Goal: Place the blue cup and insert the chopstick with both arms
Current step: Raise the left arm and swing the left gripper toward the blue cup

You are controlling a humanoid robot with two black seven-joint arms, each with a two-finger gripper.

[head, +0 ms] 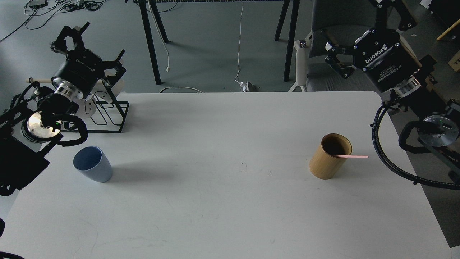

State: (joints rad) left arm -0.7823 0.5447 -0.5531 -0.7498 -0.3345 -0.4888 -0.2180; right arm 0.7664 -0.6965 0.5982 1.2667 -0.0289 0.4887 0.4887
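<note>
The small pale blue tapered plastic cup [92,164] stood upright on the white table [230,201], far to the left of the tan bamboo cylinder [329,157]. The left gripper [88,42], fingers spread and holding nothing, hung beyond the cup, clearly the nearer arm for it. The thin pink chopstick [351,156] lay propped in the cylinder, its long axis running level out over the rim toward the right. The right gripper [329,54], also spread and empty, hung beyond the cylinder and to its right, on the side the stick's free end pointed.
</note>
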